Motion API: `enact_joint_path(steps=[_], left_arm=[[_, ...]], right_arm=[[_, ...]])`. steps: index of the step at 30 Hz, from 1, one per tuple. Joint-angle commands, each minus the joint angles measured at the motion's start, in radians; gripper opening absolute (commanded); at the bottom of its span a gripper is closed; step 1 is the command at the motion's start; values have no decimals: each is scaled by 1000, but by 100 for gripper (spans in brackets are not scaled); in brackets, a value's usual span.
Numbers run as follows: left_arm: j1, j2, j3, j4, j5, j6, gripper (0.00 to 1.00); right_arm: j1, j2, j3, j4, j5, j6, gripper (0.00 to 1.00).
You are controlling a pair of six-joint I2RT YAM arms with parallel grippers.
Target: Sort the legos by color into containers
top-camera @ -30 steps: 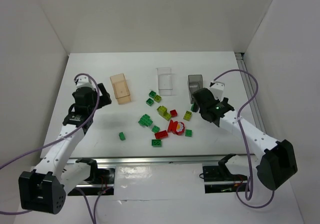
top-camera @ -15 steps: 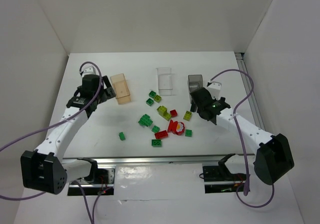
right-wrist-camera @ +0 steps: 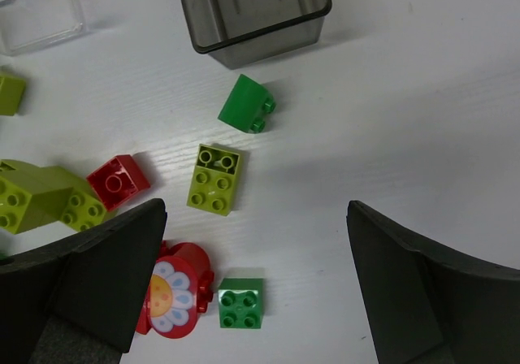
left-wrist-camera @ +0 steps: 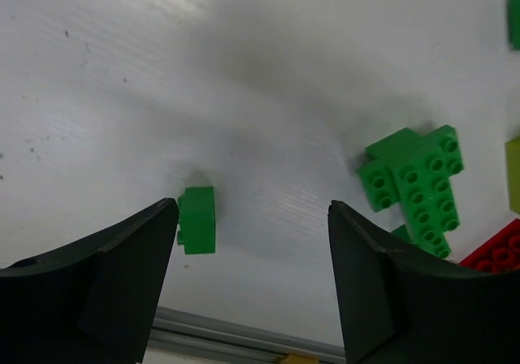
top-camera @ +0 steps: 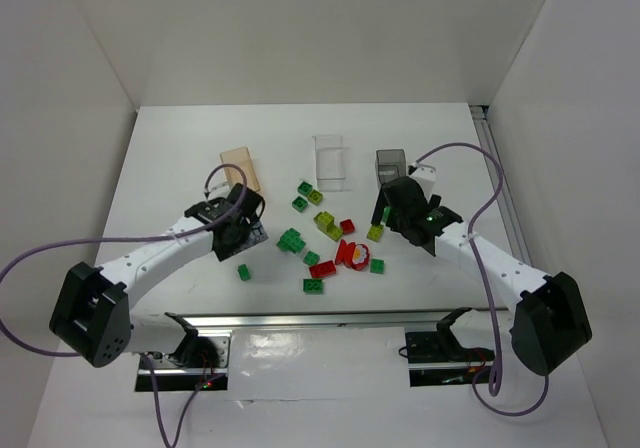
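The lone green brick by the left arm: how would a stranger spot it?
Find the brick pile in the middle. Look left of it, toward the near edge: one small green brick lies there. Unlike the others, it has no neighbour beside it.

We see a white table boxed in by three plain white walls: a back wall, a left wall and a right wall, all bare. A metal rail runs along the table's near edge, and a thin metal strip lines its right edge. Up close, the surface shows fine parallel ribs and a few dark specks. The light is even and soft, leaving only faint, blurred shadows.
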Motion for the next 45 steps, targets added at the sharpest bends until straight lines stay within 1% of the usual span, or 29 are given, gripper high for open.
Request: enact_joint_path(steps=[1, 3, 5, 7, 8, 10, 11, 13, 15, 16, 19, 20, 21, 24, 25, 26, 28, 29, 31, 33, 35, 36, 39, 40, 41, 42, 43, 45], left_arm=[[-24, -8, -64, -73, -37, -167, 83], [-36, 2, -102, -73, -46, -191, 82], [-60, 13, -125, -64, -87, -207, 81], [-60, 13, -162, -18, -87, -207, 79], [-60, 13, -173, 1, -77, -207, 75], [-60, 4, -197, 37, -58, -188, 71], [-60, 4, -207, 73, -49, -188, 65], [-60, -5, -220, 96, -14, -176, 58], [-60, 5, -221, 96, 0, -176, 53], [-60, 6, -221, 96, 9, -176, 46], [-60, 16, -199, 96, 9, -161, 31], [-60, 16, -158, 81, 9, -150, 22], [-60, 4, -132, 65, -4, -138, 19], [-35, -16, -8, 53, -27, -20, 19], [-21, -2, 26, 53, -49, 14, 19], [-4, 12, 98, 53, -58, 78, 19], [57, 51, 164, 53, -76, 127, 17], [82, 97, 230, 53, -76, 169, 17], [145, 154, 305, 42, -76, 203, 17], [176, 238, 405, 42, -76, 238, 17], [211, 297, 463, 42, -76, 273, 17], [220, 359, 521, 42, -76, 283, 17], [266, 443, 591, 42, -66, 283, 17], [278, 493, 629, 42, -54, 283, 17], [303, 519, 646, 42, -40, 283, 19], [314, 544, 663, 53, -20, 293, 23], [323, 568, 703, 53, -9, 293, 54], [335, 619, 740, 38, 2, 310, 88]], right_arm=[[3, -28, -2, 73, -31, -26, 99], [3, -18, -2, 73, -31, -38, 99], [3, -8, 9, 73, -40, -38, 99], [3, -8, 9, 73, -40, -38, 99], [3, -8, 9, 73, -40, -38, 99], [3, -8, 9, 73, -40, -38, 99], [3, -8, 9, 73, -40, -38, 99], [3, -8, 9, 64, -40, -38, 99], [3, -8, 9, 64, -40, -38, 99], [3, 1, 18, 64, -40, -29, 99], [3, 10, 18, 55, -40, -29, 99], [3, 10, 28, 46, -31, -20, 99], [3, 10, 29, 37, -31, -20, 99], [3, 10, 38, 37, -31, -20, 99], [3, 10, 38, 37, -31, -31, 99], [3, 10, 38, 37, -22, -31, 99], [3, 1, 38, 46, -22, -41, 99], [3, 1, 38, 46, -22, -41, 99], [3, 1, 58, 46, -2, -41, 99], [3, 12, 70, 20, 21, -41, 99], [3, 30, 84, 11, 30, -41, 99], [3, 30, 93, 10, 39, -41, 99], [12, 39, 102, 10, 40, -41, 99], [12, 39, 102, 10, 40, -41, 99], [12, 39, 102, 10, 40, -41, 99], [12, 39, 102, 10, 40, -41, 99], [12, 39, 102, 10, 40, -51, 99], [12, 48, 102, 10, 40, -51, 99]])
